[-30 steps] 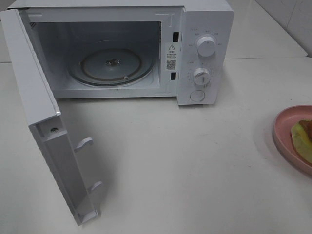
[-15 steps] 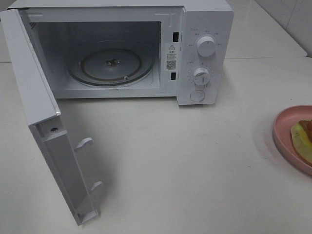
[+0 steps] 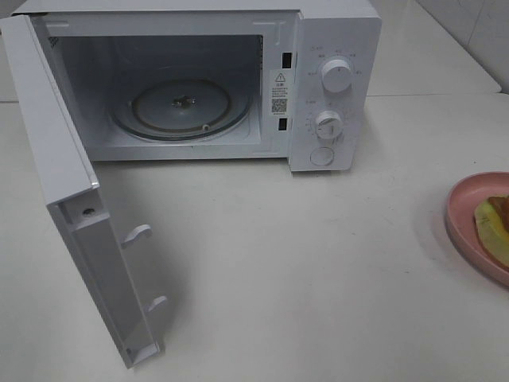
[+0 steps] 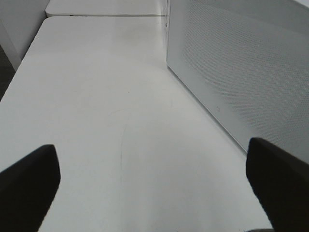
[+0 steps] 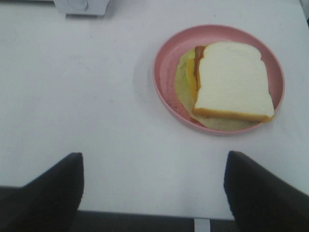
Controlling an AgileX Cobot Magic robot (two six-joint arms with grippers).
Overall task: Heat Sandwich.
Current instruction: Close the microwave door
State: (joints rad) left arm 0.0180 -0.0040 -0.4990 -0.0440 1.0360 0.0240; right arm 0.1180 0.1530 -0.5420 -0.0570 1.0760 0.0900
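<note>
The sandwich (image 5: 231,82), pale bread over yellow-green filling, lies on a round pink plate (image 5: 166,67). In the high view only a slice of the sandwich (image 3: 495,227) and its plate (image 3: 465,215) shows at the right edge. My right gripper (image 5: 154,169) hangs open above the table, short of the plate, nothing between its fingers. The white microwave (image 3: 334,79) stands at the back with its door (image 3: 71,199) swung wide and the glass turntable (image 3: 181,107) bare. My left gripper (image 4: 152,154) is open over bare table beside the door's perforated outer face (image 4: 241,72). Neither arm shows in the high view.
The open door juts toward the table's front on the left. The microwave's control panel carries two knobs (image 3: 337,76) and a round button. White table (image 3: 302,270) stretches between microwave and plate. A seam to a second table (image 4: 106,15) lies beyond the left gripper.
</note>
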